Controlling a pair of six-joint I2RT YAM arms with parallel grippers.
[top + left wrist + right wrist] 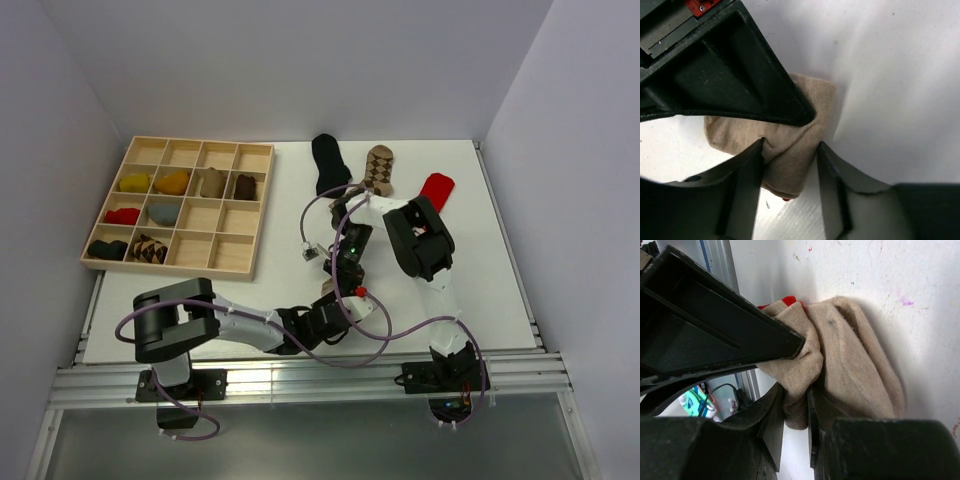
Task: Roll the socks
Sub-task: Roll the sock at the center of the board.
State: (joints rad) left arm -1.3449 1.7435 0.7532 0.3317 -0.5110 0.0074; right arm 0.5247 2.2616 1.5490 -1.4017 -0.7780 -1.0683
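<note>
Right, both wrist cameras are filled with the tan sock (790, 150), so that is what I'm working on. It lies bunched on the white table (480, 290) around mid-table, nearer to me than the loose socks, and from above the two arms cover it.

My left gripper (790, 147) straddles the bunched middle. Both tips touch fabric and the sock fills the gap between them, but the gripper is still closing and has no grip yet. One finger (765, 85) of the other arm comes in from the upper left and presses on the same sock.

My right gripper (796, 400) is clamped nearly closed, with a fold of the tan fabric pinched in the narrow slot. The rest of the sock bulges out to the right.

As for writing, I can read none. A red plate (695, 6) with a screw sits on the other gripper's body. The table carries a faint purple smudge (905, 302).

Further back lie a black sock (328, 160), a brown argyle sock (380, 168) and a red sock (436, 188), side by side and flat. At far left, the wooden grid tray (105, 262) holds rolled bundles (172, 182) in several compartments.
</note>
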